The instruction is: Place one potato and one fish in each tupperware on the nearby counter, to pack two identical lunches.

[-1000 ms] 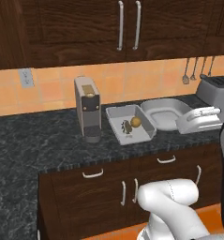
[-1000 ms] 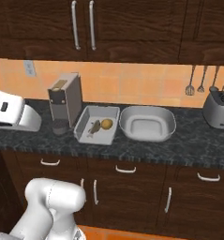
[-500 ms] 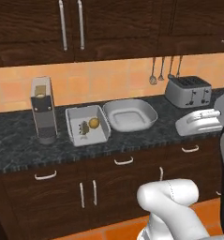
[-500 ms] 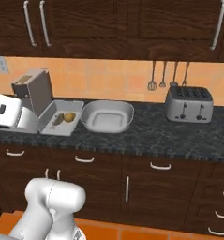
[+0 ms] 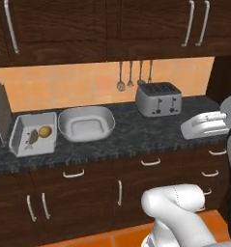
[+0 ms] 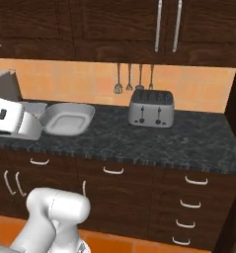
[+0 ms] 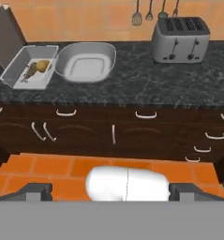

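Grey-white square tupperware box (image 5: 34,134) at counter's (image 5: 136,137) left end holds potato (image 5: 45,131) and fish (image 5: 32,136). Rounded dish (image 5: 86,123) just beside it, bare. Silver toaster (image 5: 158,98) toward back edge. Gripper (image 7: 108,191) fingertips spread wide, holding nothing.

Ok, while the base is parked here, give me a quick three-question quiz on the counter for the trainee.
1. True or false: the rounded dish is empty.
2. What lies in the square box?
A. one potato and one fish
B. nothing
C. a spoon
3. Fill in: in the left base view, the toaster stands on the counter to the ____ of the rounded dish.

Key: 1 true; 2 A; 3 right.
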